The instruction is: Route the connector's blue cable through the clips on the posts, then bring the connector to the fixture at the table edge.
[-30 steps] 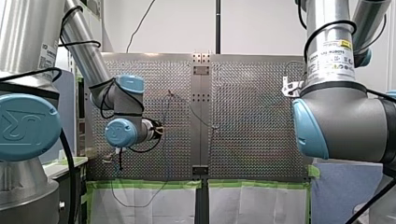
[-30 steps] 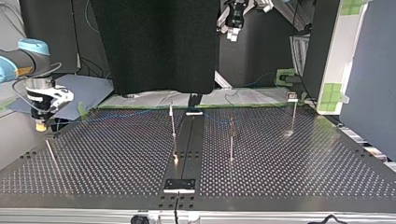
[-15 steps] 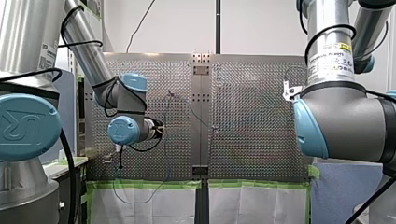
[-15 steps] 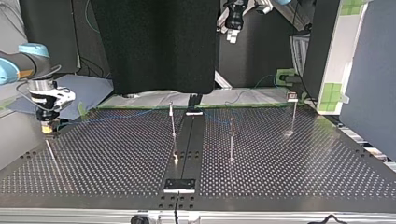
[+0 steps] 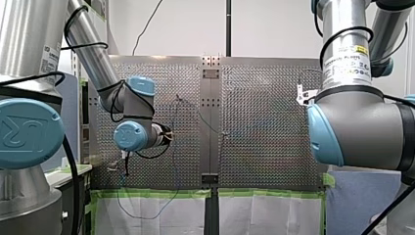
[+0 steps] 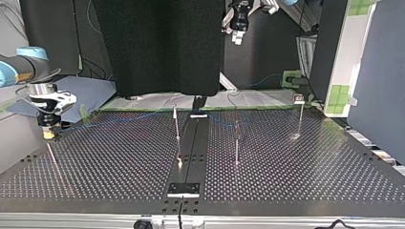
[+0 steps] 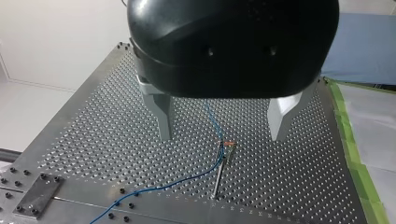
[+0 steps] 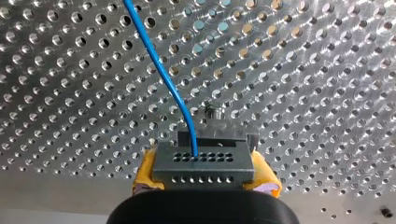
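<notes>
In the front view the perforated table (image 5: 264, 122) fills the middle of the frame. My left arm (image 5: 133, 134) bends in over its left part and my right arm (image 5: 357, 127) bulks large at the right, but neither set of fingers can be read here. In the top view the right gripper (image 6: 48, 135) hangs low at the frame's left, close over the table's edge and showing yellow at its tip. The left gripper (image 6: 238, 34) sits high at the top centre, well clear of the table. Three thin posts (image 6: 176, 123) stand upright across the middle, and the blue cable (image 6: 138, 115) runs faintly along the far side of the table towards the left. In the left wrist view the metal fingers (image 7: 164, 116) are spread wide with nothing between them. Below the gap the cable passes through the clip (image 7: 227, 145) on one post and trails away across the holes. In the right wrist view the yellow pads (image 8: 145, 170) are clamped on either side of the grey connector (image 8: 203, 163), held just over the table. The cable leaves the connector's face and curves off ahead of the gripper, and a small metal stud (image 8: 211, 111) shows just beyond the connector.
</notes>
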Controlling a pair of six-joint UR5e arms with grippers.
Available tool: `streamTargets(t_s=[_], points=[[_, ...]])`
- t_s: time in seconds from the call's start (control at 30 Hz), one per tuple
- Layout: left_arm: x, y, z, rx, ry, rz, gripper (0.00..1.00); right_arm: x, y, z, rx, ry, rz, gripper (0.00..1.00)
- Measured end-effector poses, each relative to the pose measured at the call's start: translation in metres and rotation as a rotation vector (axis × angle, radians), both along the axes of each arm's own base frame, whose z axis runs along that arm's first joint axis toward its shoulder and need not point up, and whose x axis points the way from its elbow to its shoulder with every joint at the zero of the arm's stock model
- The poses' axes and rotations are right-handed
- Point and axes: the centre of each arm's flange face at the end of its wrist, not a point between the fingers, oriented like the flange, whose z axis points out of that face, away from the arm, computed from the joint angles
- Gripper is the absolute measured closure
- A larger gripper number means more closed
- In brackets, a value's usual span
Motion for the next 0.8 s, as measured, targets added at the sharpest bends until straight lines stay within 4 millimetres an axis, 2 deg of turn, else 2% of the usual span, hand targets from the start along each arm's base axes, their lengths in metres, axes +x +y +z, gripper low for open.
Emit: streamTargets(t_s=[0.8], points=[[0.0009,-0.0008,0.0007,-0.001,0.0,0.0,0.0,-0.0018,-0.0057,-0.0011,-0.006,-0.013,0.015,1.0]])
